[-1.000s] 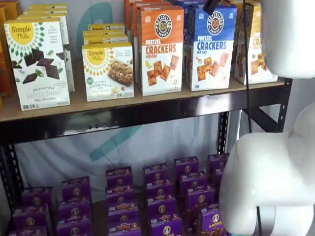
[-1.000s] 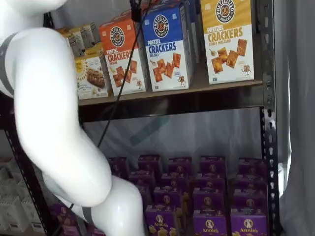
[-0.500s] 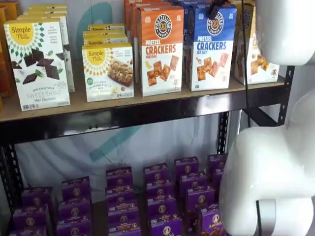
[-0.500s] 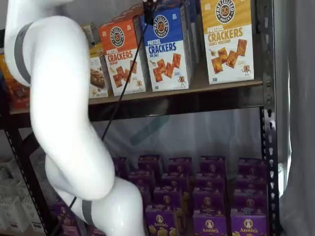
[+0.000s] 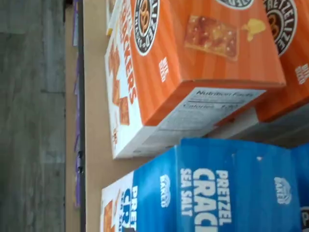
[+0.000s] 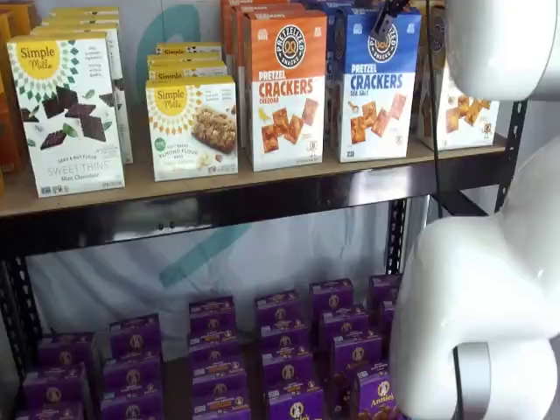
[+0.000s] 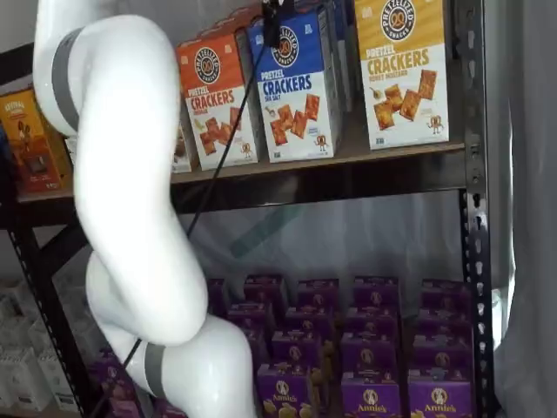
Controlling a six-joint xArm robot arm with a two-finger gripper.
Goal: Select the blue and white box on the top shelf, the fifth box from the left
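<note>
The blue and white box point(image 6: 376, 87) stands upright on the top shelf point(image 6: 219, 197), near its front edge. Its upper half is blue, its lower half white with pictured square crackers. The shelf is a light wooden board with a black front beam.

On the top shelf point(image 6: 262, 179) I count one blue and white box point(image 6: 378, 83) at the front, one orange cheddar box point(image 6: 284, 87), one yellow-topped cracker box point(image 7: 402, 70), two Simple Mills boxes point(image 6: 66, 114) facing forward, and many purple boxes point(image 6: 289, 337) below
</note>
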